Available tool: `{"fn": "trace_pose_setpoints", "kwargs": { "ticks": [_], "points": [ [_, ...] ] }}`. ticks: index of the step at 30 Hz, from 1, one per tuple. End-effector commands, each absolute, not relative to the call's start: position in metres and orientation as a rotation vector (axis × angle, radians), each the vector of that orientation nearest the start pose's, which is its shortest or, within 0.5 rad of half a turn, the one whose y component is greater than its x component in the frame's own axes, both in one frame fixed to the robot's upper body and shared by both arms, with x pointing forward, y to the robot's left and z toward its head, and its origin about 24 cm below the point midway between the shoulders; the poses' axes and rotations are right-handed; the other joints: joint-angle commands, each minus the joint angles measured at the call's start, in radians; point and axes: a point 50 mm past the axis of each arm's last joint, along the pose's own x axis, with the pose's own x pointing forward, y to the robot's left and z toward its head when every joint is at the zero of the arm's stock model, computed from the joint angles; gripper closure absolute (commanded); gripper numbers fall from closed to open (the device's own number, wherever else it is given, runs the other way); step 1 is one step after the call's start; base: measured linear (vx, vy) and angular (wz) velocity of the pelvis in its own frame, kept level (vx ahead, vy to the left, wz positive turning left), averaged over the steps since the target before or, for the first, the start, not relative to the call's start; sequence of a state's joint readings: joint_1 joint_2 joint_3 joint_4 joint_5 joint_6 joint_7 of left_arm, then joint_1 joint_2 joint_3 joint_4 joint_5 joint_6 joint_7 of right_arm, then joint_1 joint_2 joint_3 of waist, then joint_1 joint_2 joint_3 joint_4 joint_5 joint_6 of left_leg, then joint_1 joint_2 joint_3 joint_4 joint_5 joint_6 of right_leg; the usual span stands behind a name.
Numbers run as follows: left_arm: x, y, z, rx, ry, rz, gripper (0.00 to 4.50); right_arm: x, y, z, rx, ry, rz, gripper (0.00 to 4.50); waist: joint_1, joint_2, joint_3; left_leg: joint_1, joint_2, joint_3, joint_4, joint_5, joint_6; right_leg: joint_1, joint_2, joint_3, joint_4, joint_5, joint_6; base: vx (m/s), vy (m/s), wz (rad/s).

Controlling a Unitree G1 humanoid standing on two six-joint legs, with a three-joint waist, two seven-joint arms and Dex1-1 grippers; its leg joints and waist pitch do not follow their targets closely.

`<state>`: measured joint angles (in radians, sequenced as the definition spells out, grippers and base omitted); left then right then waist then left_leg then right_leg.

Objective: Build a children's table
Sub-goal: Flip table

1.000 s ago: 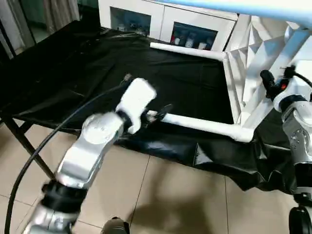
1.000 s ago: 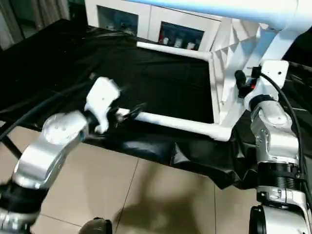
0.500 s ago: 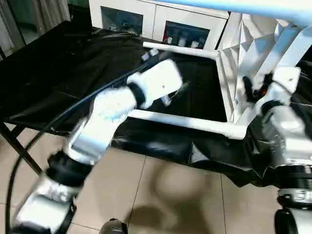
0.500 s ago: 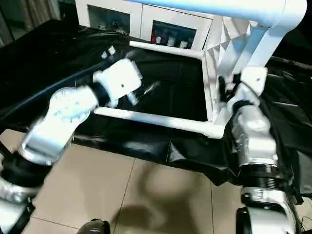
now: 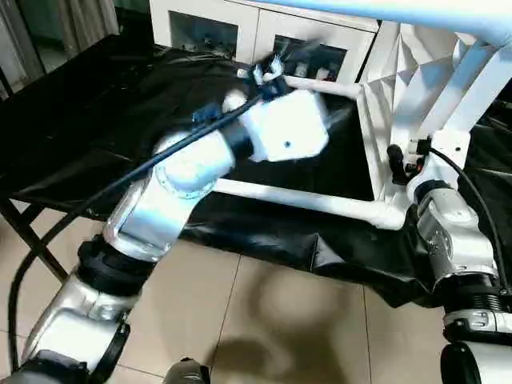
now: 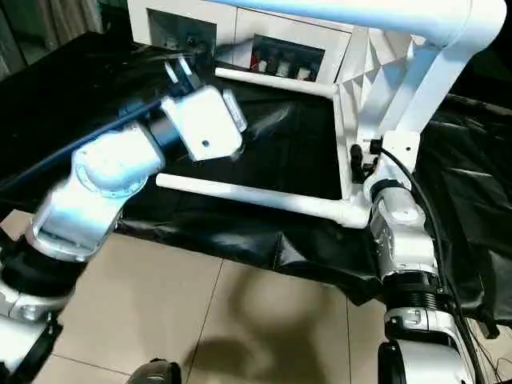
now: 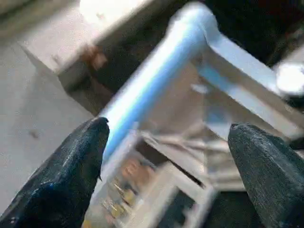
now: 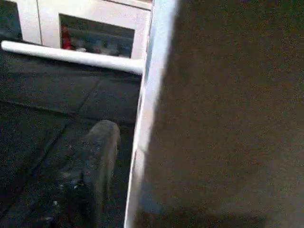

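The children's table [image 5: 416, 72] lies on its side on the black cloth, its ribbed underside facing left. A near leg [image 5: 304, 200] and a far leg [image 5: 320, 84] run left along the cloth, and an upper leg [image 5: 400, 10] crosses the top of the view. My left gripper [image 5: 340, 120] hangs raised above the cloth between the two lower legs. It is open with nothing in it, and in the left wrist view its fingertips [image 7: 71, 171] stand wide apart. My right gripper [image 5: 395, 160] is close against the table top's lower edge [image 8: 147, 118], near the corner socket [image 5: 392, 214].
The work table's black cloth [image 5: 96, 112] hangs over the front edge above a tiled floor [image 5: 264, 320]. A white cabinet with glass doors [image 5: 208, 32] stands behind the work table. A black cable [image 5: 72, 224] trails from my left arm.
My left arm has swung up and to the right, from the near leg's free end to above the cloth by the table top. My right gripper has dropped toward the lower corner.
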<state>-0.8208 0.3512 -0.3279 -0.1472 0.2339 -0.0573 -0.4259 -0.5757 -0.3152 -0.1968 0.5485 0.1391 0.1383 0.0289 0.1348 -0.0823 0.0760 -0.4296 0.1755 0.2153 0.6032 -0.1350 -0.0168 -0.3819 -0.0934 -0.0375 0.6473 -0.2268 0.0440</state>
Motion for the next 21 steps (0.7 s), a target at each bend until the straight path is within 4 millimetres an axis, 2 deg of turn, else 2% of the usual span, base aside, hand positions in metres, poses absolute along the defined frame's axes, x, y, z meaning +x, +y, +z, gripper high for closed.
{"fn": "trace_pose_setpoints", "kwargs": {
  "ticks": [1, 2, 6, 14, 16, 18, 21],
  "points": [
    [0.287, 0.053, 0.287, 0.874, -0.957, -0.625, 0.0, 0.357, -0.238, 0.098, -0.063, 0.063, -0.141, 1.56, -0.001, -0.002, -0.088, 0.053, 0.053, -0.031, -0.065, -0.192, -0.057, 0.021, -0.051, 0.025, -0.065, -0.001, -0.176, 0.0, 0.0, 0.0],
    [0.289, 0.055, 0.292, 0.878, -0.969, -0.59, 0.0, 0.357, -0.238, 0.098, -0.063, 0.063, -0.139, 1.64, -0.002, -0.006, -0.087, 0.052, 0.052, -0.031, -0.065, -0.195, -0.057, 0.022, -0.052, 0.026, -0.066, -0.013, -0.172, 0.0, 0.0, 0.0],
    [0.297, 0.059, 0.301, 0.936, -0.981, -0.513, 0.0, 0.358, -0.237, 0.098, -0.066, 0.062, -0.135, 1.88, 0.0, -0.005, -0.087, 0.052, 0.052, -0.032, -0.064, -0.201, -0.059, 0.019, -0.054, 0.026, -0.068, -0.051, -0.161, 0.0, 0.0, 0.0],
    [0.337, 0.056, 0.288, 1.119, -0.834, -0.522, 0.0, 0.361, -0.232, 0.099, -0.07, 0.05, -0.118, 2.43, 0.004, 0.0, -0.09, 0.055, 0.051, -0.035, -0.068, -0.219, -0.072, 0.015, -0.055, 0.024, -0.069, -0.056, -0.167, 0.0, 0.0, 0.0],
    [0.344, 0.057, 0.286, 1.154, -0.809, -0.504, 0.0, 0.362, -0.231, 0.1, -0.07, 0.045, -0.115, 2.47, 0.002, 0.002, -0.091, 0.052, 0.051, -0.036, -0.069, -0.217, -0.073, 0.017, -0.056, 0.024, -0.067, -0.04, -0.173, 0.0, 0.0, 0.0],
    [0.359, 0.063, 0.286, 1.182, -0.772, -0.448, 0.0, 0.363, -0.228, 0.103, -0.076, 0.031, -0.102, 2.55, 0.003, 0.006, -0.092, 0.055, 0.048, -0.034, -0.067, -0.219, -0.072, 0.015, -0.053, 0.025, -0.068, -0.02, -0.179, 0.0, 0.0, 0.0],
    [0.367, 0.067, 0.287, 1.195, -0.75, -0.416, 0.0, 0.363, -0.227, 0.103, -0.077, 0.028, -0.098, 2.57, 0.005, 0.005, -0.093, 0.053, 0.05, -0.037, -0.067, -0.204, -0.066, 0.02, -0.056, 0.023, -0.063, 0.012, -0.193, 0.0, 0.0, 0.0]
  ]
}}
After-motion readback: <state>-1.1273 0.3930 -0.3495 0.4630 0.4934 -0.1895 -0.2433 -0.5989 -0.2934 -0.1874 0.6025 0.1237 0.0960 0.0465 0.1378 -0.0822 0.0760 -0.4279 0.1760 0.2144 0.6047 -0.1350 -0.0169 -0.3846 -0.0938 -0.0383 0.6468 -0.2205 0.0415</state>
